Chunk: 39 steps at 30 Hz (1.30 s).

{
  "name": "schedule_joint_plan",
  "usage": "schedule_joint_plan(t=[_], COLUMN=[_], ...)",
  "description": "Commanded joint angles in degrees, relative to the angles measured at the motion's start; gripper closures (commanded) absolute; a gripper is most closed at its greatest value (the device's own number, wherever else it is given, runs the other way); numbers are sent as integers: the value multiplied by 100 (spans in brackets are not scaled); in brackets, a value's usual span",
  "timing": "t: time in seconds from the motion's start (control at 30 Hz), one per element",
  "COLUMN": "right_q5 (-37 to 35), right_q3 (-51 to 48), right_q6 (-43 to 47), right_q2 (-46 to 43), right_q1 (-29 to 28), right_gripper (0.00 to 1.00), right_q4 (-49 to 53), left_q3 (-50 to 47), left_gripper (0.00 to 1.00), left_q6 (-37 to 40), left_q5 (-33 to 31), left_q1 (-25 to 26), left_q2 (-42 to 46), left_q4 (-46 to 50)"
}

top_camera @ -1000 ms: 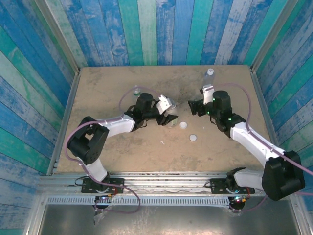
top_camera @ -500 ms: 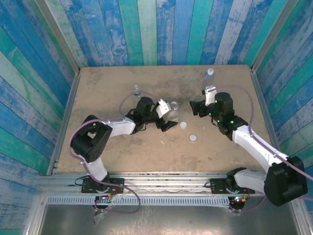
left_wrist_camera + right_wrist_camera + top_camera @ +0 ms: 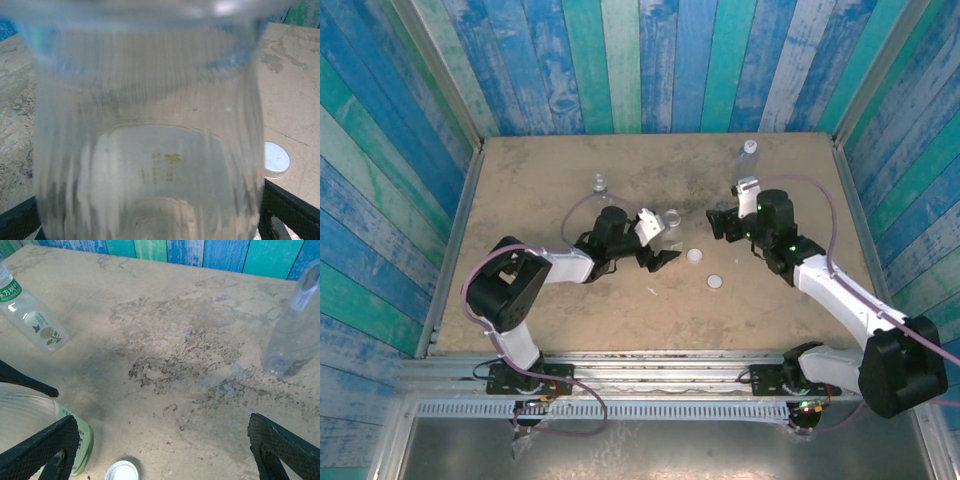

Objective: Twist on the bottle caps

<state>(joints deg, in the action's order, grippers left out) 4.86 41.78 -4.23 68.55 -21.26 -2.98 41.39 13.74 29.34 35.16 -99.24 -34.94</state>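
Overhead, the left gripper [image 3: 662, 240] sits near the middle of the tan desk [image 3: 540, 300]. Its black fingers are spread to either side of a short clear plastic bottle with an open mouth [image 3: 672, 217]. The right gripper [image 3: 716, 222] faces it from close by, with its fingers apart and nothing between them. Two small round white plastic caps lie on the near side of the grippers: one cap [image 3: 694, 256] is just beside the short bottle, and the other cap [image 3: 715, 282] is a little closer to the near edge. A clear plastic bottle with a small leaf-printed label [image 3: 600, 186] stands towards the far edge, left of the middle. A blue-tinted clear bottle [image 3: 748, 155] stands near the far right corner.

From the left wrist, the short bottle [image 3: 150, 125] stands upright between the two black fingers [image 3: 292, 212]. Their tips show at both lower corners, right against its sides, but I cannot tell whether they press on it. One white cap [image 3: 276, 158] lies flat on the desk just to the right of the bottle.

From the right wrist, the right gripper [image 3: 162, 422] is spread wide over bare desk and holds nothing. The short bottle [image 3: 30, 425] is at lower left and wears a pale green band, with a cap [image 3: 122, 471] just beside it. The leaf-label bottle [image 3: 32, 315] is at upper left, and the blue-tinted bottle [image 3: 292, 325] is at the right edge.
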Motion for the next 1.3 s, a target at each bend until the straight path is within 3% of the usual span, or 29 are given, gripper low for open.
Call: schedule_joint_plan(t=[0.0,0.37,0.63,1.1,1.27], right_q5=[163,341,490,381,283], right_q3=[-36,176,548,612,530], right_q6=[-167,-605,-779,-739,-704], right_q2=[189,1524,2647,3012,2743], right_q1=[-41,-237,-357,-355,-353], right_gripper=[10,25,49,99,99], right_q4=[86,422,641,657,615], left_q3=[-190,-490,-714,-959,-1028], left_gripper=[6,6,6,6,6], left_q6=[-82,-219,-213,-413,-567], left_q5=[-160,-203,-301,-217,-289], left_q1=[-4,-41,-53,-166,-201], left_q2=[429,778,1099,1316,1493], left_q4=[-295,-620,-707,-1119,-1287])
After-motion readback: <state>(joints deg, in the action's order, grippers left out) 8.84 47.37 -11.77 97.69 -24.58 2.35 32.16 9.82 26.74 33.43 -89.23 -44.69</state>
